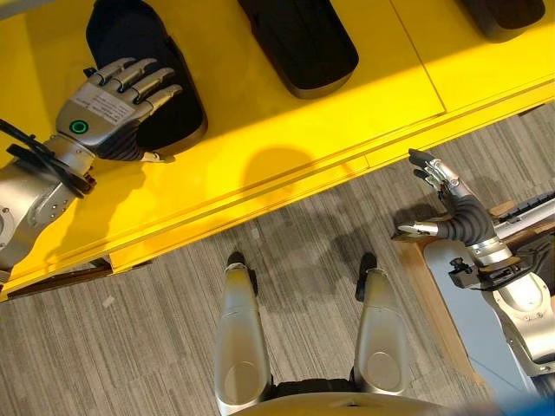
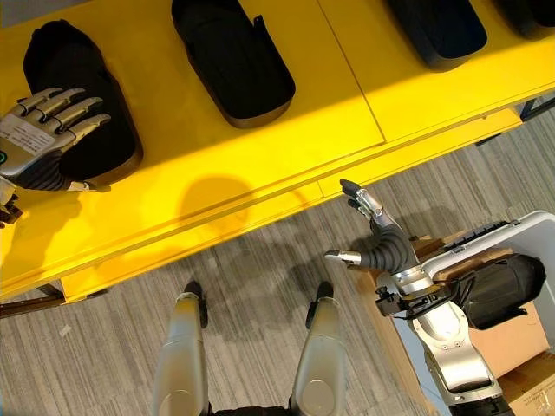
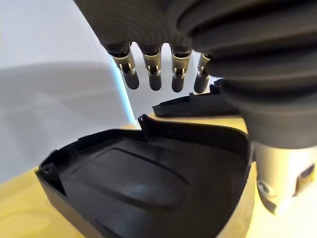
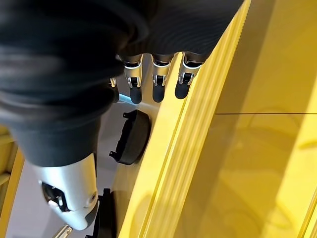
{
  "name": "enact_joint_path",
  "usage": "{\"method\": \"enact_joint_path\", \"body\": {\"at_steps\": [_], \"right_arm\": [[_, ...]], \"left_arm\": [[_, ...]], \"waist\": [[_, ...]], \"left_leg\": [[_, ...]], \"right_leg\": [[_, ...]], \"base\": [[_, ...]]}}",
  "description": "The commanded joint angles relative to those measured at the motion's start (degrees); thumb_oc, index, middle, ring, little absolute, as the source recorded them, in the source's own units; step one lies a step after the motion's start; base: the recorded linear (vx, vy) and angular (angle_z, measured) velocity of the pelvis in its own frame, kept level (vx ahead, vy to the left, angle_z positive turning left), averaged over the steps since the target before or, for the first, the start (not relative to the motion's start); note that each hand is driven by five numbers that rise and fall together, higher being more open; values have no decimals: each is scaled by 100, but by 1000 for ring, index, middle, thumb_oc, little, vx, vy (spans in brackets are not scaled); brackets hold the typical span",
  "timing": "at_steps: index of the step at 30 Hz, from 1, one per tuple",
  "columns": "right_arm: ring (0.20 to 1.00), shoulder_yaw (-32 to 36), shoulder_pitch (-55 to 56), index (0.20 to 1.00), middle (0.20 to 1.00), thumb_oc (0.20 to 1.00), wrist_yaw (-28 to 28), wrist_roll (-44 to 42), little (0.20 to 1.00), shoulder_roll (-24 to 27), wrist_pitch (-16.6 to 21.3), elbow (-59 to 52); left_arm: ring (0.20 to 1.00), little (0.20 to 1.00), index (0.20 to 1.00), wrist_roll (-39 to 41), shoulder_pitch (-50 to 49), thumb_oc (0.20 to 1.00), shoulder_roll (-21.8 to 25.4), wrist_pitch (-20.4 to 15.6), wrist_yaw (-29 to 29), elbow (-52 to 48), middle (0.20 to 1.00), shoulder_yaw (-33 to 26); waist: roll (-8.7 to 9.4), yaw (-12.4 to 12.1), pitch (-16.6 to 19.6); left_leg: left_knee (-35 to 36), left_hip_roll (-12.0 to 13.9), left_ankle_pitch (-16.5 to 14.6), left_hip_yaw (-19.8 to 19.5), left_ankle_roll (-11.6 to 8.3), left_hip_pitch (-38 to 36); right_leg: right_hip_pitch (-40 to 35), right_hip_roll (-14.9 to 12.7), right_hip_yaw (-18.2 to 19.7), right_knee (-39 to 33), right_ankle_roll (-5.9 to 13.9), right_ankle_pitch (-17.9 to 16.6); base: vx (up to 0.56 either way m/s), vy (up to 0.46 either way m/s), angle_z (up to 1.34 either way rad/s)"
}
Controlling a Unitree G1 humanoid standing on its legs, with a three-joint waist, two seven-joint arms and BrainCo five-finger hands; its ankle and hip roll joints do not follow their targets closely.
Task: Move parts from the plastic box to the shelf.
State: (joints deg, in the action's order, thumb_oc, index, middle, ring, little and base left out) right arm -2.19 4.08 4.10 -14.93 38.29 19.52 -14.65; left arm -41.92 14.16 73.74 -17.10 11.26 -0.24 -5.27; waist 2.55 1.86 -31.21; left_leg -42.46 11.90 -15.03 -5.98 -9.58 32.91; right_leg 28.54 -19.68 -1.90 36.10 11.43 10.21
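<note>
My left hand (image 1: 108,108) hovers with its fingers straight over a black part (image 1: 160,74) lying on the yellow shelf (image 1: 286,147), holding nothing. My right hand (image 2: 375,234) hangs loose and empty near the shelf's front edge. Beside that arm, another black part (image 2: 503,286) sits in the plastic box (image 2: 538,230).

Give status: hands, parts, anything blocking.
Left hand open, fingers hovering over a black part on the yellow shelf. Right hand open, empty, off the shelf edge. Another part in plastic box. Nothing blocking.
</note>
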Motion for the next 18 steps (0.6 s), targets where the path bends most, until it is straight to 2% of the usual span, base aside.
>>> {"method": "enact_joint_path", "body": {"at_steps": [1,5,7,8,9,10,12,13,15,16,18], "right_arm": [[1000,422,140,1000,1000,1000,-35,-27,1000,-139,208,7],[1000,455,149,1000,1000,1000,-32,-36,1000,-167,225,-18],[1000,441,112,1000,1000,1000,-31,-61,1000,-218,224,-20],[1000,432,76,1000,1000,1000,-33,-93,1000,-262,244,-7],[1000,432,76,1000,1000,1000,-33,-93,1000,-262,244,-7],[1000,396,44,1000,1000,1000,-33,-110,1000,-275,252,-7],[1000,323,-10,1000,1000,1000,-13,-196,1000,-344,267,8],[1000,293,-51,1000,1000,1000,-38,-223,1000,-394,277,56],[1000,216,-66,1000,1000,1000,-4,-351,1000,-447,280,90],[1000,189,-89,1000,1000,1000,-22,-382,1000,-472,286,128],[1000,61,-144,1000,1000,1000,-43,-357,1000,-528,268,183]], "left_arm": [[1000,1000,1000,215,-292,1000,307,-38,185,-196,1000,-346],[1000,1000,1000,596,-746,1000,139,-193,69,-656,1000,-815],[1000,1000,1000,1181,-1145,1000,-194,-331,-109,-914,1000,-1116],[1000,1000,1000,1591,-1349,1000,-533,-410,-202,-1113,1000,-1228],[1000,1000,1000,1591,-1349,1000,-533,-410,-202,-1113,1000,-1228],[1000,1000,1000,1921,-1447,1000,-748,-473,-231,-1156,1000,-1249],[1000,1000,1000,2723,-1594,1000,-1224,-562,-274,-1253,1000,-1191],[1000,1000,1000,3687,-1776,1000,-1818,-718,-372,-1330,1000,-1014],[1000,1000,1000,4478,-2025,1000,-2396,-738,-633,-1575,1000,-833],[1000,1000,1000,5270,-2135,1000,-2741,-797,-927,-1694,1000,-709],[1000,1000,1000,6407,-2316,1000,-3317,-684,-1292,-1661,1000,-316]], "waist": [[-6,-46,672],[-29,-91,677],[-35,-108,673],[-38,-135,693],[-38,-135,693],[-45,-128,707],[-49,-148,750],[-62,-164,795],[-84,-155,800],[-119,-148,818],[-206,-152,921]], "left_leg": [[116,-77,647,37,258,210],[203,-76,678,45,254,142],[272,-71,713,36,251,61],[369,-58,743,25,245,-20],[369,-58,743,25,245,-20],[446,-52,775,28,241,-88],[669,-13,854,43,215,-289],[891,24,940,39,201,-502],[1156,85,1078,40,184,-749],[1387,128,1229,45,178,-882],[1834,214,1452,57,161,-1193]], "right_leg": [[156,0,116,919,-306,183],[108,3,110,882,-308,174],[45,12,96,846,-320,154],[-15,19,81,800,-320,143],[-15,19,81,800,-320,143],[-76,31,76,747,-325,122],[-237,65,37,609,-327,83],[-419,98,-3,467,-317,48],[-684,154,-79,245,-317,-14],[-815,201,-148,63,-323,-84],[-1089,284,-286,-232,-305,-135]], "base": [[0,0,0],[0,0,0],[5,-21,-2],[9,-26,-4],[17,-30,-4],[17,-20,-4],[46,-41,-1],[68,-56,0],[54,-53,-8],[58,-47,-17],[84,-59,-7]]}}
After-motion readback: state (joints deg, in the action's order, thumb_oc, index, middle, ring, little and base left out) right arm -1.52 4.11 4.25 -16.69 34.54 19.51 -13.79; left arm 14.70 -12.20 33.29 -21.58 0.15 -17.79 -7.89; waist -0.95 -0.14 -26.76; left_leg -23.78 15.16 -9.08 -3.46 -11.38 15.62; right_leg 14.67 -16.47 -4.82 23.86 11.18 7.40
